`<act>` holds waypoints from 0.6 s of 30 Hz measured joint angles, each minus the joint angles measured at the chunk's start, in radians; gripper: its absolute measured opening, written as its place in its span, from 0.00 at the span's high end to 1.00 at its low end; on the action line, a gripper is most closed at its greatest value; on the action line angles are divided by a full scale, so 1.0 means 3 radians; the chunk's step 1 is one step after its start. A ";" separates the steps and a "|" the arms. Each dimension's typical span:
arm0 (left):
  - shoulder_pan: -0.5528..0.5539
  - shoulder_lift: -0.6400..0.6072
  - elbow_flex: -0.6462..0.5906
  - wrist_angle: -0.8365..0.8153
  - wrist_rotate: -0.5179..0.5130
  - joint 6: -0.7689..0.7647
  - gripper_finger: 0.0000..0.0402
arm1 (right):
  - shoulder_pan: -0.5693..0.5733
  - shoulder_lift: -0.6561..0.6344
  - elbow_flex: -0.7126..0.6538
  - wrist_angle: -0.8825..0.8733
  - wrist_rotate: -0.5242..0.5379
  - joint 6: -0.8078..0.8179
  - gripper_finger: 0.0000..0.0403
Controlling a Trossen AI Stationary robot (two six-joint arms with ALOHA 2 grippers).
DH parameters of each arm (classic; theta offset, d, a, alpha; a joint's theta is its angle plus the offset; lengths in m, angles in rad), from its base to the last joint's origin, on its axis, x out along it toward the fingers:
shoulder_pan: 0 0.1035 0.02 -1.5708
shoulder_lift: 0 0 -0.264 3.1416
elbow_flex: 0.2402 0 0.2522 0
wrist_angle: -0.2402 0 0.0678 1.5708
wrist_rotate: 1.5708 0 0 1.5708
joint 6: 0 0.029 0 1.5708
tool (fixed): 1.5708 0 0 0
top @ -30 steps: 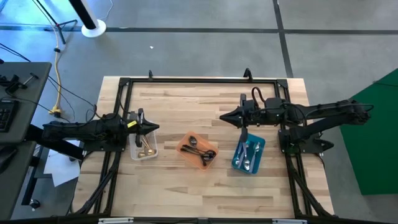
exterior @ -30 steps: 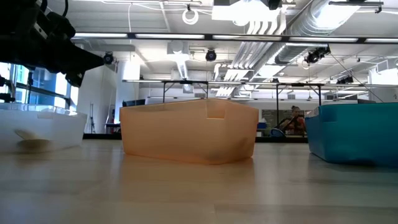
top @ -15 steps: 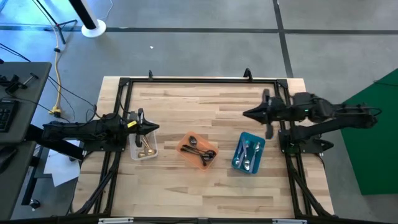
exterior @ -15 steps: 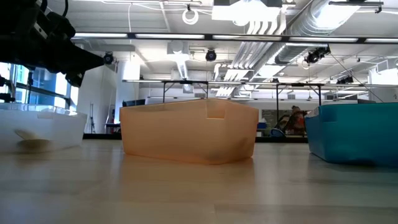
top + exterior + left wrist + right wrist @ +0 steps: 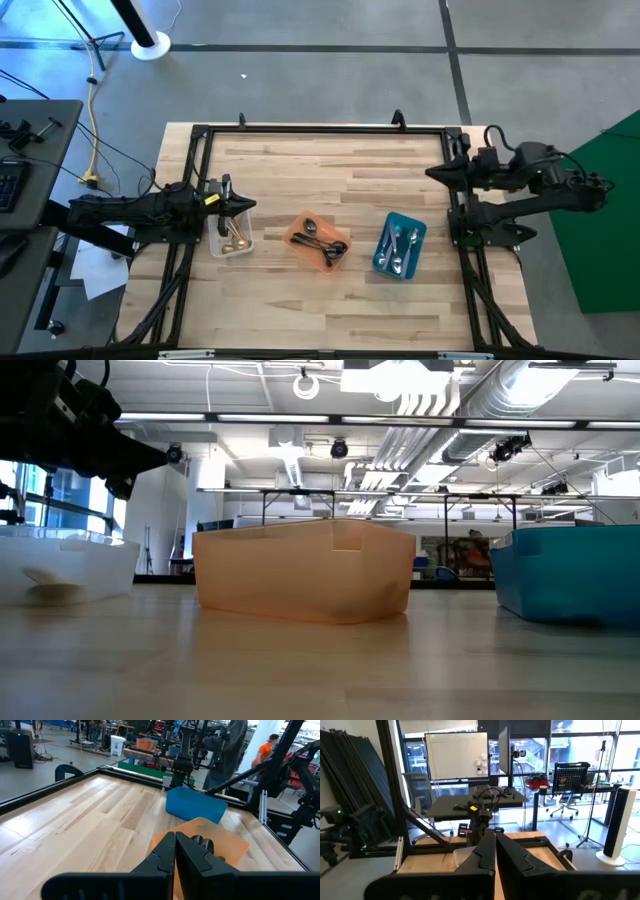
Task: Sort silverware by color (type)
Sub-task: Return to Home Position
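Three trays stand in a row on the wooden table. The clear tray at the left holds gold spoons. In the middle, the orange tray holds dark spoons, and the blue tray at the right holds silver spoons. My left gripper is shut and empty, level above the clear tray. Shut and empty too, my right gripper hangs high near the table's right edge, beyond the blue tray.
A black frame runs around the table's edges. The bare wood of the table lies between the trays and the far edge. The wrist views show the room, where a person in orange stands far off.
My right gripper has drawn back from above the table's middle toward the right edge and has risen a little, staying shut. The trays and spoons have not moved.
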 joint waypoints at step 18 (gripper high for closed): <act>0.0000 0.0000 0.0000 0.0001 -0.0001 0.0000 0.99 | -0.0001 -0.0624 -0.1712 0.1451 0.0046 0.0236 1.00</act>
